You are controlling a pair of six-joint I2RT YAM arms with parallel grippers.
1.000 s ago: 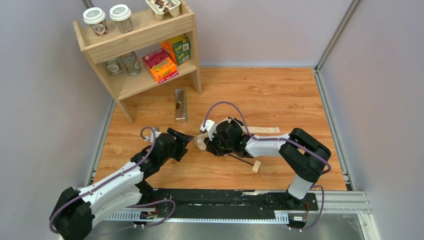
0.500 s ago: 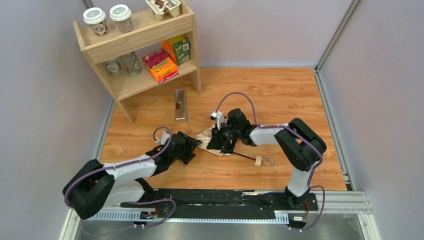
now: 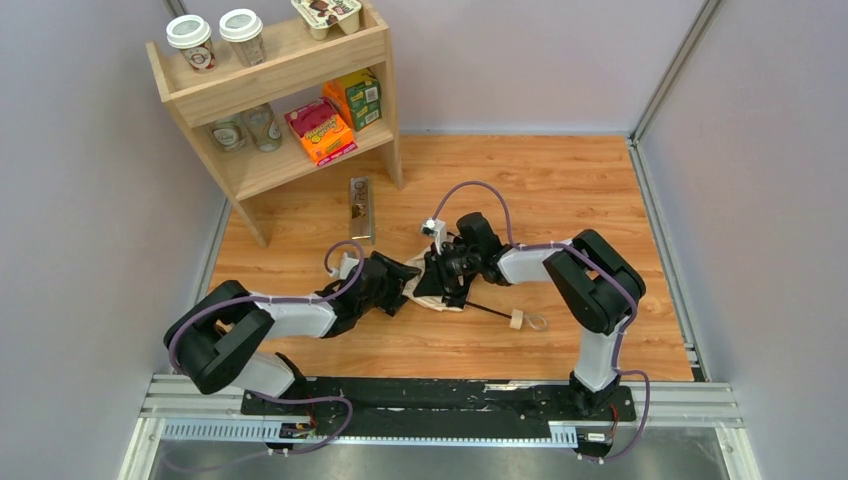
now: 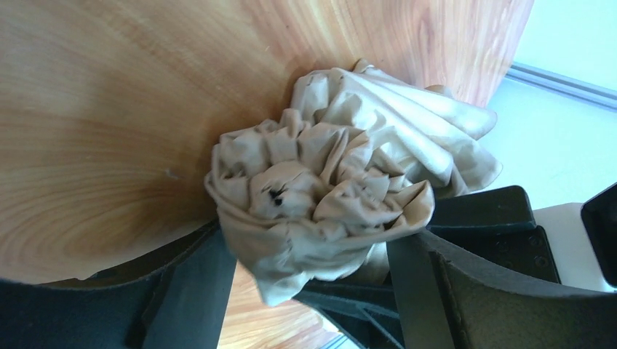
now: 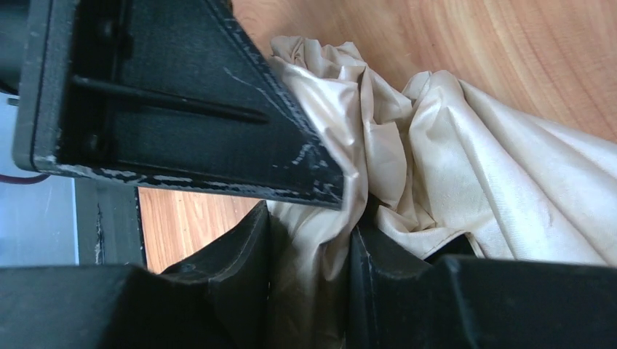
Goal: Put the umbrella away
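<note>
The umbrella lies on the wooden floor: crumpled beige canopy (image 3: 424, 288), thin black shaft (image 3: 490, 311), wooden knob handle (image 3: 517, 320) with a loop strap. My right gripper (image 3: 441, 277) is shut on a fold of the canopy (image 5: 436, 167); the wrist view shows the fabric pinched between its fingers (image 5: 313, 240). My left gripper (image 3: 407, 283) is open at the canopy's left end. In its wrist view the bunched fabric (image 4: 327, 189) sits between the wide-apart fingers (image 4: 309, 240). A black finger (image 5: 182, 109) of the left gripper fills the upper left of the right wrist view.
A wooden shelf (image 3: 250, 175) stands at the back left with lidded cups, glasses and colourful boxes. A silver flat packet (image 3: 362, 210) lies on the floor in front of it. Grey walls enclose the floor; a metal rail runs along the near edge.
My left arm has stretched right until its open jaws reach the canopy's end. My right gripper has turned, still holding the canopy.
</note>
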